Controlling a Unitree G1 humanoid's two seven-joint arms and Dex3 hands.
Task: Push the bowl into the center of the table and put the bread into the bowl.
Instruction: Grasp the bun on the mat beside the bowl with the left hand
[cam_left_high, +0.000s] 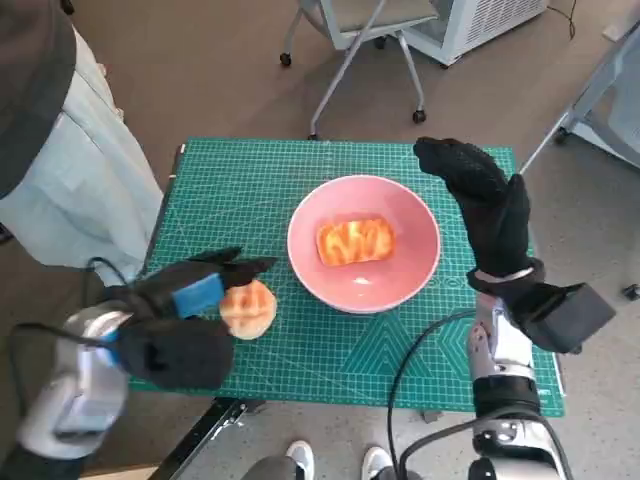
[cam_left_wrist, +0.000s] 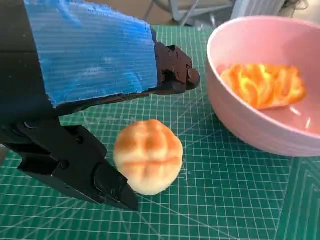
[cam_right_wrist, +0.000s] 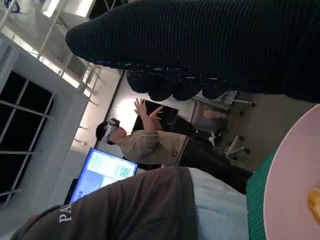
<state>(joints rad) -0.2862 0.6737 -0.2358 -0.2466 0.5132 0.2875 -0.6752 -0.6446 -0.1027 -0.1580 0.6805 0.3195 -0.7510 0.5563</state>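
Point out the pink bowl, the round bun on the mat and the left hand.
pink bowl (cam_left_high: 420, 268): head view, bare inner wall.
round bun (cam_left_wrist: 148, 161): left wrist view, top crust.
left hand (cam_left_high: 190, 300): head view, blue-taped back.

The left robot hand (cam_left_high: 190, 300) lies low with fingers spread apart; the right robot hand (cam_left_high: 480, 195) is raised, fingers extended, empty.
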